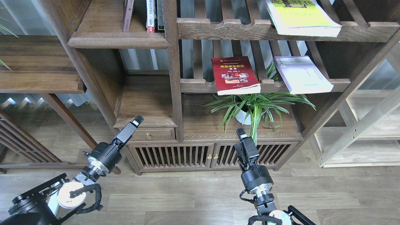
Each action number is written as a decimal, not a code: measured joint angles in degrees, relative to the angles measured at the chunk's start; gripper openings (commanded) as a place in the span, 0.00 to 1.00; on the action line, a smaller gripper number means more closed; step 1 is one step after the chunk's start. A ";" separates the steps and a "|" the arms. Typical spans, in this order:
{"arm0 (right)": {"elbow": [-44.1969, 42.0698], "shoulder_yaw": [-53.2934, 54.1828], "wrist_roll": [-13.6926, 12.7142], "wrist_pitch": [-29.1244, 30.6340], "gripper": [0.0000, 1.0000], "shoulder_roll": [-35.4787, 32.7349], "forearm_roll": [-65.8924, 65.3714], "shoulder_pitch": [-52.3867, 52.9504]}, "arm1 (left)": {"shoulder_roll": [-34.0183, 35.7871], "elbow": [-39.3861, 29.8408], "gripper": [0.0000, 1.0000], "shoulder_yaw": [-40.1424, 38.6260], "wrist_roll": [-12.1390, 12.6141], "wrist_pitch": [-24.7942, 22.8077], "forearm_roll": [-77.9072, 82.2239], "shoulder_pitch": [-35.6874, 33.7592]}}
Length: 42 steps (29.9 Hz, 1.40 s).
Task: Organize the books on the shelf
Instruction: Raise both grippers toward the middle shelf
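Left gripper [137,119] sits lower left of centre, seen small and dark, fingers not separable, so can't tell if apart or together; nothing visibly held. Right gripper [241,132] at lower centre-right, end-on in front of the plant [253,106], same problem, state unclear. Red book [235,75] lies flat on the middle slatted rack [193,84], its front edge overhanging the rail. Lavender-white book [301,74] lies flat on the same rack, right of it, well apart. Yellow-green book [301,17] on the upper slatted rack [225,29], top cut off by the frame edge. Solid shelf [117,39] at upper left holds thin upright spines [151,15], tops cropped, titles unreadable. Plant pot mostly hidden by leaves.
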 measured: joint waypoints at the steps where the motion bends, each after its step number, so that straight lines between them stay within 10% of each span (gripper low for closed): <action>1: 0.27 -0.02 0.00 -0.19 1.00 0.00 0.00 0.20 | 0.22 -0.37 0.99 0.00 0.02 0.00 0.00 -0.12; 42: 1.37 1.14 0.08 0.02 1.00 0.01 0.17 2.71 | 2.52 -1.65 0.99 -0.41 -0.12 0.00 -0.15 -0.20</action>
